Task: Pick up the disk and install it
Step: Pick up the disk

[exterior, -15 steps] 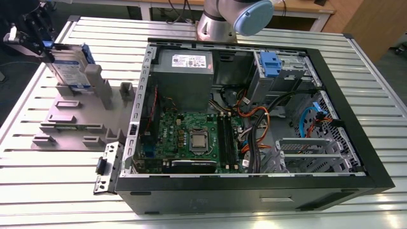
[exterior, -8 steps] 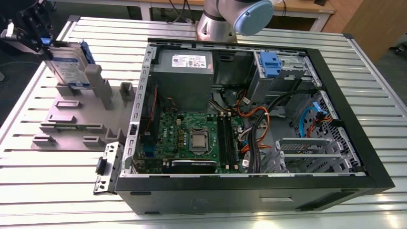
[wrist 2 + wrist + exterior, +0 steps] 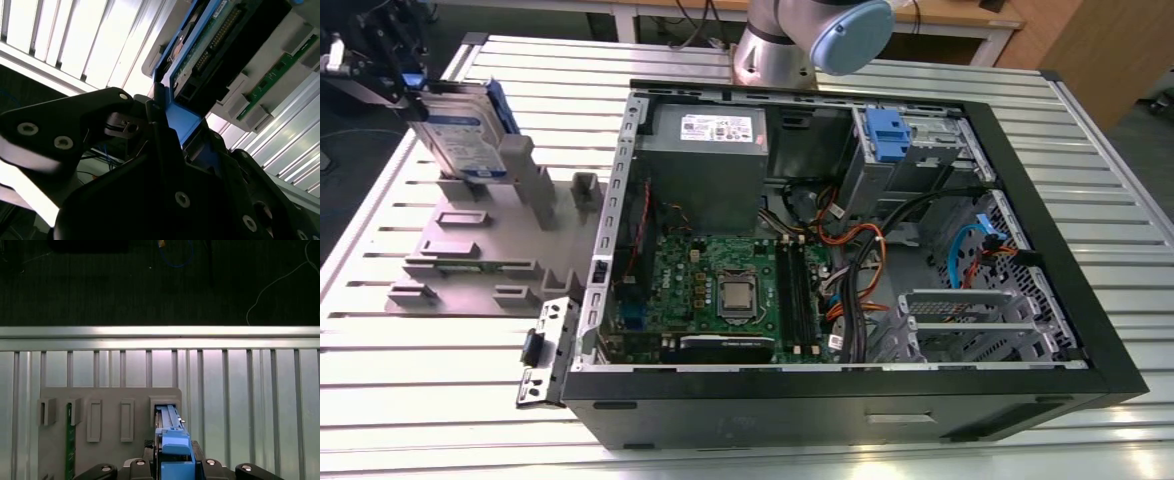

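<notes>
Disk (image 3: 460, 140), probably stiff, dense and shock-sensitive, sits pinched in the pincer (image 3: 172, 457) by its blue-framed end, a sound hold.

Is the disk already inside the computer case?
No, the disk stands in the grey holder, outside the case.

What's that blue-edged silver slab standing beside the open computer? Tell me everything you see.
The disk is a flat silver metal rectangle with a white-and-blue label, framed by a blue plastic bracket. It stands on edge, slightly tilted, in a slot of the grey holder, at the exterior view's left, beside the computer case. The end effector clamps its blue top edge.
</notes>
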{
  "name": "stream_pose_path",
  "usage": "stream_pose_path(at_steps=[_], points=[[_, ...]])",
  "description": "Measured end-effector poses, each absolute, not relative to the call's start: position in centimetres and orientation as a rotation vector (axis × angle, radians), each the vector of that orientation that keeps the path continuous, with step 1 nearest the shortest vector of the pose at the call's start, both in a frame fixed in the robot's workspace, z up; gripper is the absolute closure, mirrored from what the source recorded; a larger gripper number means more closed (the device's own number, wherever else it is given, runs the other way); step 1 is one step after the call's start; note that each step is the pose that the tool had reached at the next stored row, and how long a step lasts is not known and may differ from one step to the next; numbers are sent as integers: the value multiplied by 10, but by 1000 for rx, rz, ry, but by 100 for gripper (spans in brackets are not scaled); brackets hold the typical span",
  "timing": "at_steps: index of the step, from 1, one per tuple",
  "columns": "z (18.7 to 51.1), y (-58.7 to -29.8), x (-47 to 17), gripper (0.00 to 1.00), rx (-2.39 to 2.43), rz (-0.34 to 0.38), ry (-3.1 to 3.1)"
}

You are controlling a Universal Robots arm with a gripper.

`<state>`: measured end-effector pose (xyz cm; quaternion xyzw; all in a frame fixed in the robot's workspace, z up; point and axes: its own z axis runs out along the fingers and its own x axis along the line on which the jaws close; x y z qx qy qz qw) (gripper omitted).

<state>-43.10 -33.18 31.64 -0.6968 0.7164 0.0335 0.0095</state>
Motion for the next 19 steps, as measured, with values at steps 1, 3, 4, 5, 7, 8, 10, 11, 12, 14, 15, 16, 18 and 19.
stream_pose_path(at_steps=[1, 3, 4, 5, 7, 8, 10, 11, 12, 14, 15, 16, 18, 19], points=[[317, -332, -431, 64, -2176, 104, 2237], [319, -332, -431, 64, -2176, 104, 2237], [320, -332, -431, 64, -2176, 105, 2237], [321, -332, -431, 64, -2176, 104, 2237], [324, -332, -431, 64, -2176, 104, 2237], [325, -332, -431, 64, -2176, 104, 2237], [327, -332, -431, 64, -2176, 104, 2237], [329, -332, -431, 64, -2176, 105, 2237], [330, -332, -431, 64, -2176, 104, 2237], [333, -332, -431, 64, -2176, 104, 2237], [334, -332, -431, 64, -2176, 104, 2237], [336, -332, -431, 64, -2176, 104, 2237], [339, -332, -431, 64, -2176, 104, 2237], [340, -332, -431, 64, -2176, 104, 2237]])
